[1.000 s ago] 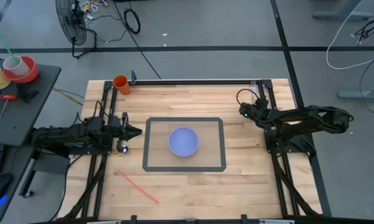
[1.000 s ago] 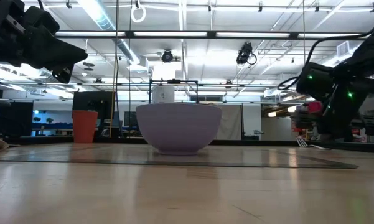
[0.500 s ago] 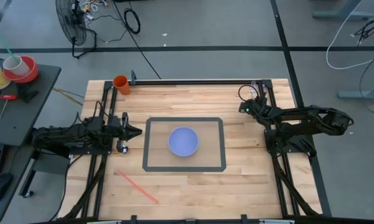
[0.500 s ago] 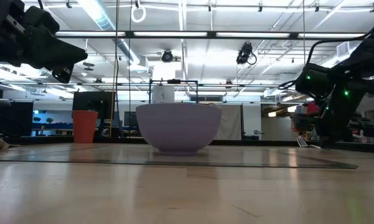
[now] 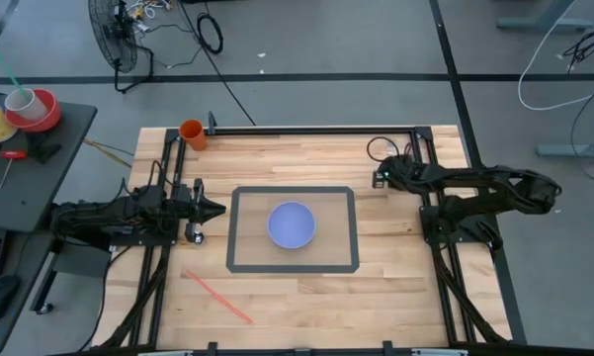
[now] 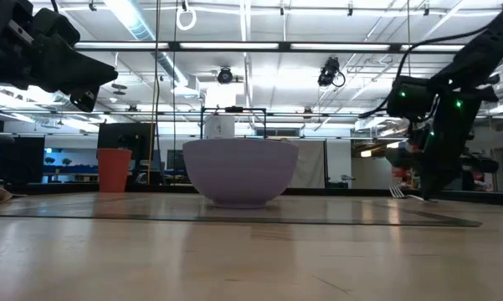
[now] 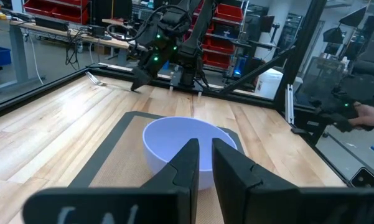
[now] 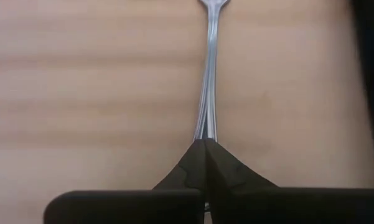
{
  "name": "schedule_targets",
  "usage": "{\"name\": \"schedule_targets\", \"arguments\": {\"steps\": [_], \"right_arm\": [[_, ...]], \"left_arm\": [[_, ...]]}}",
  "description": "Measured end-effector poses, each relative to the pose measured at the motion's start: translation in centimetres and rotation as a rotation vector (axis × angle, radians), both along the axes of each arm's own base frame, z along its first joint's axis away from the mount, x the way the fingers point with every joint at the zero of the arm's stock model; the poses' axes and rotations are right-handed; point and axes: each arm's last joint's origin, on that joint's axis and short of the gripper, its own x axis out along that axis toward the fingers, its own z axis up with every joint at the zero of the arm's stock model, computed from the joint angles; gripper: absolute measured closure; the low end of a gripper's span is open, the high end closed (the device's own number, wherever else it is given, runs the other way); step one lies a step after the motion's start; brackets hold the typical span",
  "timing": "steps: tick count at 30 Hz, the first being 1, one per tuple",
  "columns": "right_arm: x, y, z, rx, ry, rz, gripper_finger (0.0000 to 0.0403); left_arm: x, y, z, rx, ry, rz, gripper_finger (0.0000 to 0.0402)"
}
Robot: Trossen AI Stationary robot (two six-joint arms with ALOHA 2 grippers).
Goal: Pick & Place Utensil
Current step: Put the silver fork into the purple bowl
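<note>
As the right gripper [image 8: 205,144] presses its two dark fingers together on the handle of the fork [image 8: 208,74], we see the jaws clenched on the metal, with no gap between the tips. From the tips the thin handle runs straight forward over the bare wood of the table [image 8: 81,93], and the start of the fork's head shows just at the far end; its tines we cannot tell from the wrist view. In the low view, the fork [image 6: 399,192] lies low at the tabletop, its head sticking out beside the gripper tip, which points steeply down onto it. In the high view this gripper [image 5: 378,179] sits near the far right corner of the dark-framed mat [image 5: 292,265], just outside its frame; the fork itself is too small to make out there.

Farther from these jaws, in the middle of the mat, stands the pale blue bowl [image 5: 293,224], upright and well apart from the fork.

Beyond the bowl, on the other side of the mat, the left gripper [image 5: 217,208] waits above the table, its fingers [image 7: 187,163] nearly closed with only a narrow slit between them, and they hold nothing. Its tip points toward the bowl [image 7: 187,146].

Still farther, a red straw [image 5: 217,297] lies on the wood, and an orange cup [image 5: 192,133] stands at the corner of the table.
</note>
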Motion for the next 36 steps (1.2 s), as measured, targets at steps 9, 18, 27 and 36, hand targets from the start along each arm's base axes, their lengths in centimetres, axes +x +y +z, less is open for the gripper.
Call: {"name": "schedule_targets", "arguments": {"steps": [9, 18, 27, 36], "right_arm": [[1.9, 3.2, 1.8, 0.225, 0.036, 0.226, 0.0401], [3.6, 5.8, 2.9, 0.263, 0.000, 0.402, 0.0397], [4.7, 5.3, 5.2, 0.056, 0.025, 0.342, 0.0377], [3.6, 4.4, 3.8, 0.043, 0.047, 0.231, 0.0310]], "left_arm": [[0.0, 0.0, 0.0, 0.000, 0.000, 0.000, 0.0353], [0.0, 0.0, 0.0, 0.000, 0.000, 0.000, 0.0353], [0.0, 0.0, 0.0, 0.000, 0.000, 0.000, 0.0353], [0.0, 0.0, 0.0, 0.000, 0.000, 0.000, 0.0353]]}}
